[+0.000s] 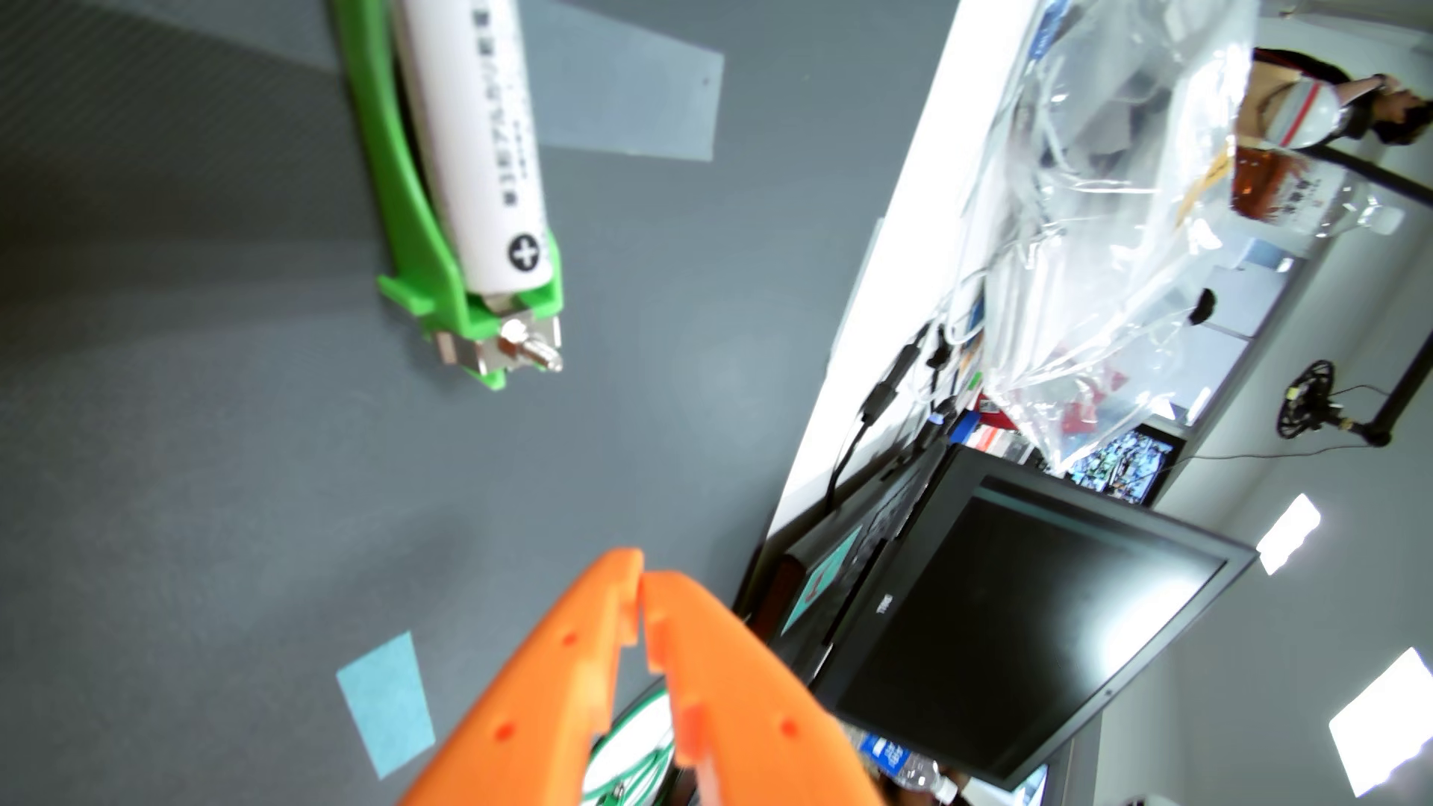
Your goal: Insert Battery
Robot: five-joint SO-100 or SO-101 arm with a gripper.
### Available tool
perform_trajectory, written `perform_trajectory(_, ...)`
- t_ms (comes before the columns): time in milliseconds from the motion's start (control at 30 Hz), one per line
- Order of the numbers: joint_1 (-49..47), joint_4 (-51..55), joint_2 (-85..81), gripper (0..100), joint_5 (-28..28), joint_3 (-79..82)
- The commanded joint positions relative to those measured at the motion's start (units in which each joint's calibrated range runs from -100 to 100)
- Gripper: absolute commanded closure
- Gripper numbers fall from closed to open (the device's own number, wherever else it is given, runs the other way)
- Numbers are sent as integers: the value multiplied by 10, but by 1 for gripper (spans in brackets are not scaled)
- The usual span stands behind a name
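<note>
A white battery [473, 139] with a black plus mark lies in a green holder [403, 209] at the top left of the wrist view, its plus end toward a metal contact [516, 341] on the holder's end. The holder rests on a grey mat. My orange gripper [642, 577] enters from the bottom centre, well below and to the right of the holder. Its fingertips touch and nothing is between them.
A blue tape square [388, 701] lies on the mat left of the gripper, and a pale tape patch [636, 93] sits beside the holder. Past the mat's right edge are a black monitor [1023, 620], cables and a clear plastic bag [1109, 217].
</note>
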Motion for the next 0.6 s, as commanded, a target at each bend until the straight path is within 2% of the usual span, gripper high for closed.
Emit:
perform_trajectory(0,23,-5,-4,99,-2,-1)
perform_trajectory(567,29,-5,-6,98,-1,2)
